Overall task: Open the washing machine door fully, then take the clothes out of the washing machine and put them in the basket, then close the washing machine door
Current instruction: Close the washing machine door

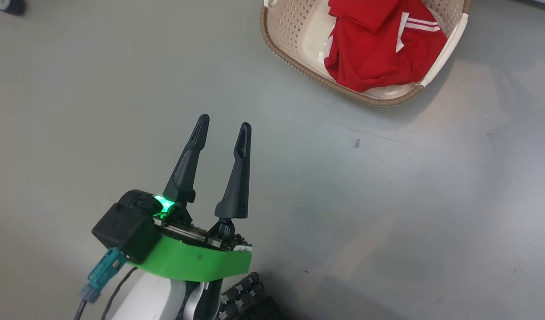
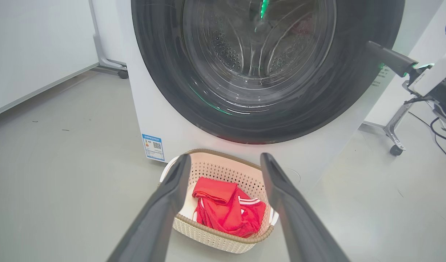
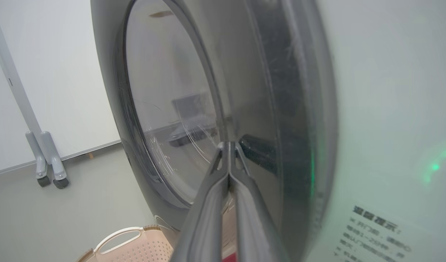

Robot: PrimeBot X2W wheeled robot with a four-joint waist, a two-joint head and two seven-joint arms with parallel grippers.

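At the left, the left gripper [image 1: 224,123] hung over bare floor [image 1: 99,89] with its jaws spread and nothing between them. It was parked short of the basket [image 1: 285,26], probably to keep clear of the door. The basket sat on the floor just in front of the washing machine [image 2: 153,109], below the opening, where a garment pulled out needed only a short drop. The clothes [image 1: 379,49] lay crumpled inside it, heaped toward one end, with white stripes showing on top. The basket's long axis ran roughly along the machine's front, slightly skewed, with a loop handle at each end.

Above it, the washing machine door [image 2: 164,72] lay against, or very nearly against, the white front, its glossy face turned out to the room. Whether it had latched could not be told.

At the right, the right gripper [image 3: 228,145] had its jaws pressed together into one stiff prod. The tips rested on the door's black rim, and the fingers pointed slantwise toward the machine's face. I judged this to be the closing push, the task's last step.
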